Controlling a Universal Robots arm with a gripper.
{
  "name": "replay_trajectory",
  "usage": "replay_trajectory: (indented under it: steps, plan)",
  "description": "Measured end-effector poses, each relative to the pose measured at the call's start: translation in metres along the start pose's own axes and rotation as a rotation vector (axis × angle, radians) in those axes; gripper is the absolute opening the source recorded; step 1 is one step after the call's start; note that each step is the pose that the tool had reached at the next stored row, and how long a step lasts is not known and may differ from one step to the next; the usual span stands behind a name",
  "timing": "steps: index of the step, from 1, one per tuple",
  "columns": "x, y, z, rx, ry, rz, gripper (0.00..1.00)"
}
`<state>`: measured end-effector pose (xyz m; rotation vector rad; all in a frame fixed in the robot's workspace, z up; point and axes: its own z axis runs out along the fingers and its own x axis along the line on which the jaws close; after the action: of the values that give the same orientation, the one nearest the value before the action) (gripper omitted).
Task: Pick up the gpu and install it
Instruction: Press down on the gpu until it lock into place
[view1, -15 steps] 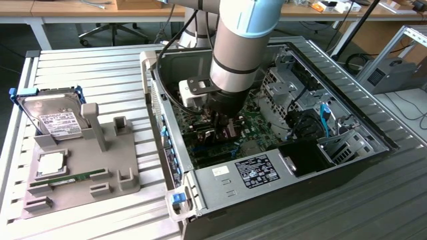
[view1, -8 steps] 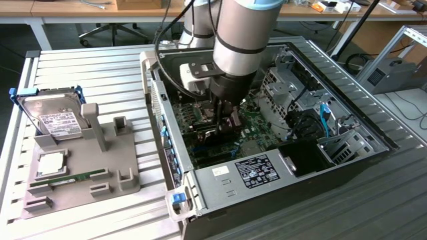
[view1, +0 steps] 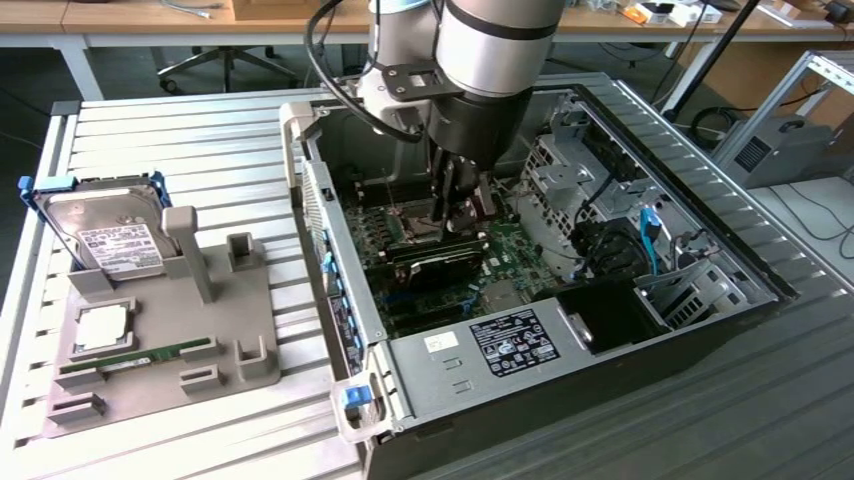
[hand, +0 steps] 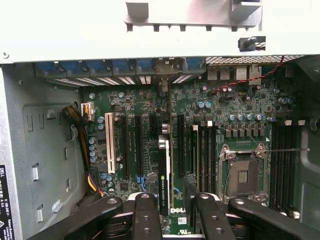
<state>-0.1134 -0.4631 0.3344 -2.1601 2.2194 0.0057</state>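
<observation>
gripper (hand: 172, 210) pinching gpu (hand: 166, 175) | card on edge in motherboard (hand: 200, 125) slot | bracket end toward rear panel

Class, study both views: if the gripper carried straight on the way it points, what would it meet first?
Probably the gpu, standing on edge in the motherboard slots directly ahead of the gripper. The fingers flank it, though depth is unclear.

Open PC case (view1: 694, 215) on slatted table (view1: 174, 140), mobo (hand: 240, 107) w/ empty CPU socket (hand: 243, 176). Grey fixture (view1: 160, 340) beside it holds HDD (view1: 114, 240), CPU (view1: 103, 327), RAM stick (view1: 134, 358).
</observation>
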Motion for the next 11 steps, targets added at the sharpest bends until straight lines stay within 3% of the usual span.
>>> replay_trajectory:
  steps: [11]
  plan:
    - [0.0000,0.0000,0.0000,0.0000,0.0000,0.000,0.32]
